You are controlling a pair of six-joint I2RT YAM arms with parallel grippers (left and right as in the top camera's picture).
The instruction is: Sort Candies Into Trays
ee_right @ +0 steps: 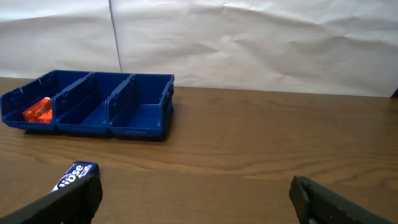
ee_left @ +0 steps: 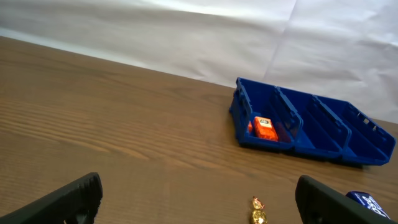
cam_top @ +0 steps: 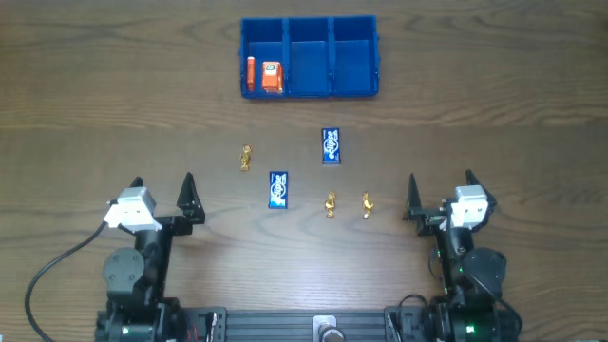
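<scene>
Left hand point(cam_top: 162, 179) and right hand point(cam_top: 441, 176) hover low over the table point(cam_top: 95, 114), spread wide, empty.

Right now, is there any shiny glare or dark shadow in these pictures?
Top view: soft, even light on the table, no glare. Left wrist view: the white backdrop is the brightest part. Right wrist view: a thin dark shadow lies under the blue tray.

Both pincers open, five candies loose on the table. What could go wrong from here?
1. A gold candy lies close beside another, near the right pincer; closing on one may nudge the other.
2. Both blue candies lie flat; they may slide instead of lifting.
3. The tray dividers are thin; a drop near one could land with the orange candies.
</scene>
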